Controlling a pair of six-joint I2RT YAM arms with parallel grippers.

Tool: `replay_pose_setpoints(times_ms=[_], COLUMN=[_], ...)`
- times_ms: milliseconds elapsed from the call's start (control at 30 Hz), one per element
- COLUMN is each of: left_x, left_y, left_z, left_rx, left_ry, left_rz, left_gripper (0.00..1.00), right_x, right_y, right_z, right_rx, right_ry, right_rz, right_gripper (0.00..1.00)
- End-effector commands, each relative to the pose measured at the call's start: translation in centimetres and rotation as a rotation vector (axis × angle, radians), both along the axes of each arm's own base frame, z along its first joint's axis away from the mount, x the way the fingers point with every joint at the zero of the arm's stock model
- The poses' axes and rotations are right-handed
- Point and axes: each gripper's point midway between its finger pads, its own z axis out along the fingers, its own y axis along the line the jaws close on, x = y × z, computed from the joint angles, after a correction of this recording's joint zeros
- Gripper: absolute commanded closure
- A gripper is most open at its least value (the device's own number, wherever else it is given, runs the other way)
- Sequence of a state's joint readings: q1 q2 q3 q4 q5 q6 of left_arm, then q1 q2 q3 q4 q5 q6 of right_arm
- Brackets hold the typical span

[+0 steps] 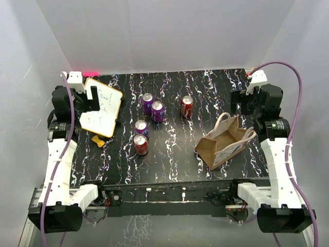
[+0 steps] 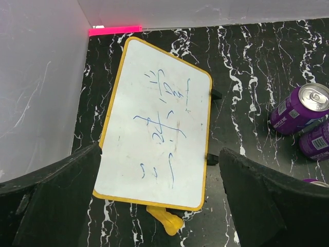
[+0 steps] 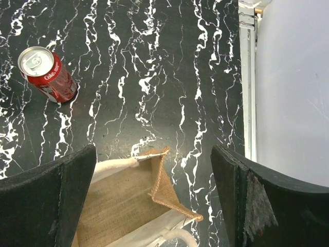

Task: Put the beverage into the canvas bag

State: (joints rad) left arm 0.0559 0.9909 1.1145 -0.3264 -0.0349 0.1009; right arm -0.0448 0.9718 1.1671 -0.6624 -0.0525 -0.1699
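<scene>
Looks barely begun: canvas bag (image 1: 225,141) on the worktop's (image 1: 175,164) right side, mouth open, no can seen inside. Left pincer (image 2: 160,149) and right pincer (image 3: 154,149) spread wide, empty. Left to do: grasp red can (image 1: 187,106), carry, drop in.

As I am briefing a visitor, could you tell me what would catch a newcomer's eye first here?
Five shiny drink cans, three purple and two red, stand mid-table on the black white-veined marble tabletop. A tan-brown canvas tote bag with cream handles rests to their right, and a yellow-framed scribbled whiteboard sits far left.
</scene>
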Motion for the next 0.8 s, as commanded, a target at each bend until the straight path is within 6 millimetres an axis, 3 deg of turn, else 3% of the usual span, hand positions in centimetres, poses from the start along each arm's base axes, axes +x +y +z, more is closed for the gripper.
replay_pose_setpoints(times_ms=[0, 500, 767], left_x=[1.0, 2.9, 2.9], left_y=[-0.5, -1.4, -2.7], left_z=[1.9, 2.3, 1.4], left_rx=[-0.002, -0.020, -0.011], left_ry=[-0.070, -0.128, -0.116], left_rz=[-0.032, -0.083, -0.174], left_gripper=[0.03, 0.03, 0.03], right_x=[1.5, 2.4, 1.0], right_y=[1.1, 2.1, 1.7], right_z=[4.0, 6.0, 3.9], right_rx=[0.009, -0.004, -0.065], right_ry=[-0.138, -0.217, -0.141], right_rz=[0.050, 0.101, 0.121], right_gripper=[0.02, 0.02, 0.02])
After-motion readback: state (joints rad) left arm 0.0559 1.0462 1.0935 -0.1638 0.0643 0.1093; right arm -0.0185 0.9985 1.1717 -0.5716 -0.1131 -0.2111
